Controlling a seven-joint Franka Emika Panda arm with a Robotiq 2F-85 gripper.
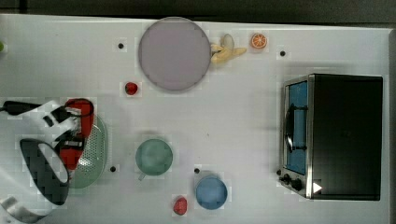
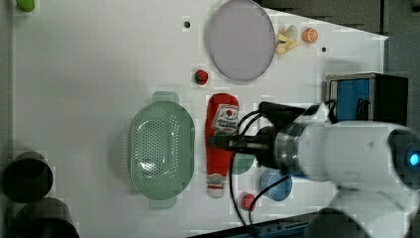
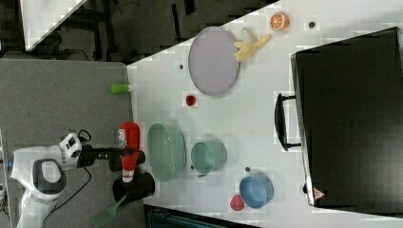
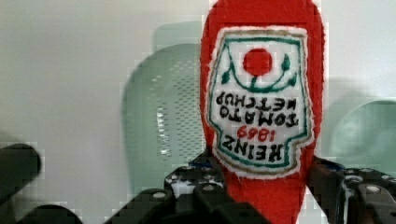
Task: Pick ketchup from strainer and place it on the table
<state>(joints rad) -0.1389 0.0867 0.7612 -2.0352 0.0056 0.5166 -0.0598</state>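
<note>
The ketchup (image 2: 221,130), a slim red bottle with a white label, hangs in the air with my gripper (image 2: 218,143) shut on its middle. In the left view it lies lengthwise just right of the pale green strainer (image 2: 161,148), whose perforated bowl holds nothing. The top view has the ketchup (image 1: 82,116) over the strainer's (image 1: 95,154) left rim, under my gripper (image 1: 70,136). The wrist view looks past the ketchup label (image 4: 259,105), held between black fingers (image 4: 198,186), to the strainer (image 4: 156,116) below. The white table (image 1: 243,116) spreads out to the top view's right.
A purple plate (image 1: 174,52), a green cup (image 1: 154,157), a blue bowl (image 1: 211,192), and two small red fruits (image 1: 131,87) (image 1: 180,205) lie on the table. A banana (image 1: 226,50) and an orange slice (image 1: 258,40) sit at the back. A toaster oven (image 1: 336,135) stands at the top view's right.
</note>
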